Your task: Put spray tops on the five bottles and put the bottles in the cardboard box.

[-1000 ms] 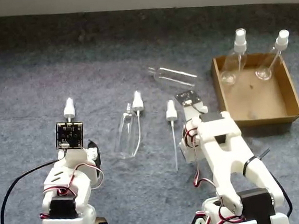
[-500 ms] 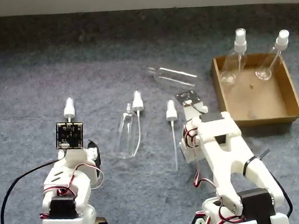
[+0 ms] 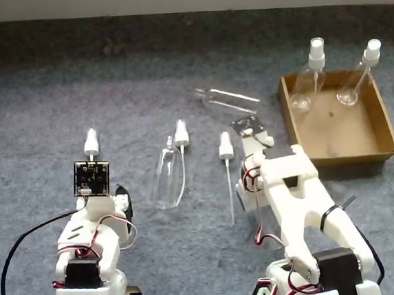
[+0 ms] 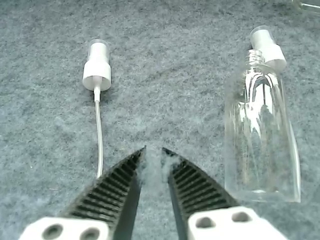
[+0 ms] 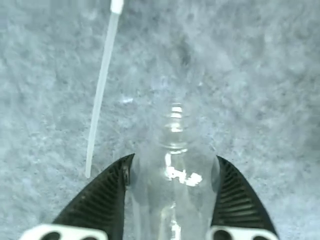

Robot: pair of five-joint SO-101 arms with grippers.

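Observation:
A clear bottle sits between the fingers of my right gripper, which is shut on its body, neck pointing away. The right arm covers it from above. Beside it lies a spray top with a long tube. My left gripper hovers over the carpet, open by a narrow gap and holding nothing. Ahead of it lies another spray top. To the side lies a bottle with a spray top at its neck. Two capped bottles stand in the cardboard box.
One more clear bottle lies on its side on the grey carpet, between the loose tops and the box. The left arm stands at the near left. A pale wall edge runs along the far side.
The right arm's wrist has shifted slightly to the left. The left arm and the loose bottles and tops have stayed put.

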